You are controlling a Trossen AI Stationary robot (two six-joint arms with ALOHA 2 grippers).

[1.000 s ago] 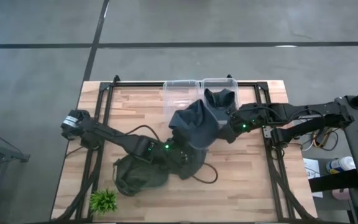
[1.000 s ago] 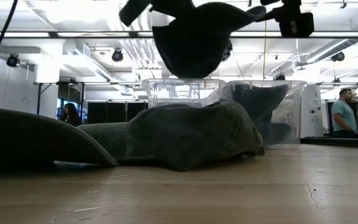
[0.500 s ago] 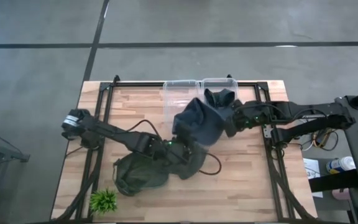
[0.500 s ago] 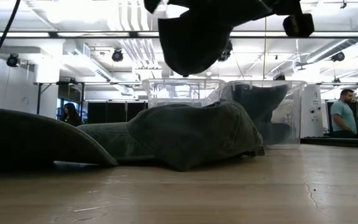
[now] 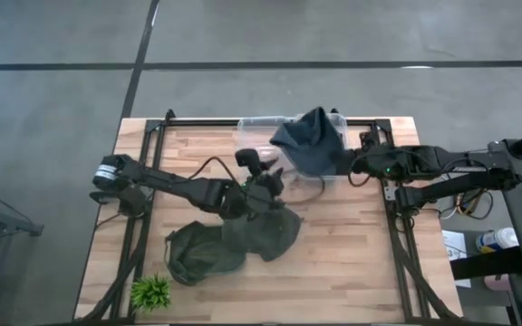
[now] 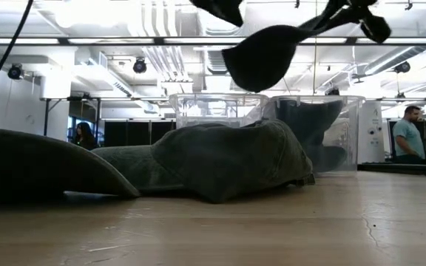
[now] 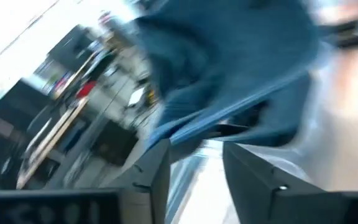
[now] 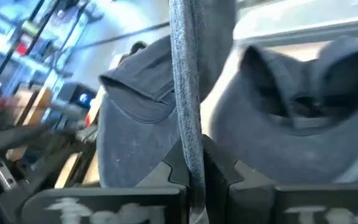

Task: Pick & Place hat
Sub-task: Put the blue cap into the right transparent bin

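A dark blue hat (image 5: pixel 308 140) hangs in the air over the clear bins (image 5: pixel 259 127) at the table's far edge; the low view shows it (image 6: pixel 265 55) high above the table. My right gripper (image 5: pixel 348 164) is shut on its right side. My left gripper (image 5: pixel 263 168) stands open just left of the hat, with the hat (image 7: pixel 229 68) ahead of its spread fingers and nothing between them. Two green hats (image 5: pixel 270 231) (image 5: pixel 198 254) lie on the table near its front. Another dark hat (image 8: pixel 303 112) sits inside the right bin. My right gripper pinches a thin edge of the blue hat (image 8: pixel 185 112) between its two fingers; the edge runs upright through the shut jaws. The fingers come roughly level from the table's right. The hat hangs clear of the table, above the bins, sagging left of the fingers.
Two clear bins (image 6: pixel 217 111) (image 6: pixel 324 125) stand side by side at the far edge. A small green plant (image 5: pixel 150 292) sits at the near left corner. A black frame (image 5: pixel 152 181) runs along the table's sides. People stand in the room beyond (image 6: pixel 407 137).
My right gripper has shut on the blue hat and carried it toward the far edge, over the bins. My left gripper has opened, let go of the hat and now stands to its left. The hat, earlier bunched between both grippers, now hangs from the right one alone.
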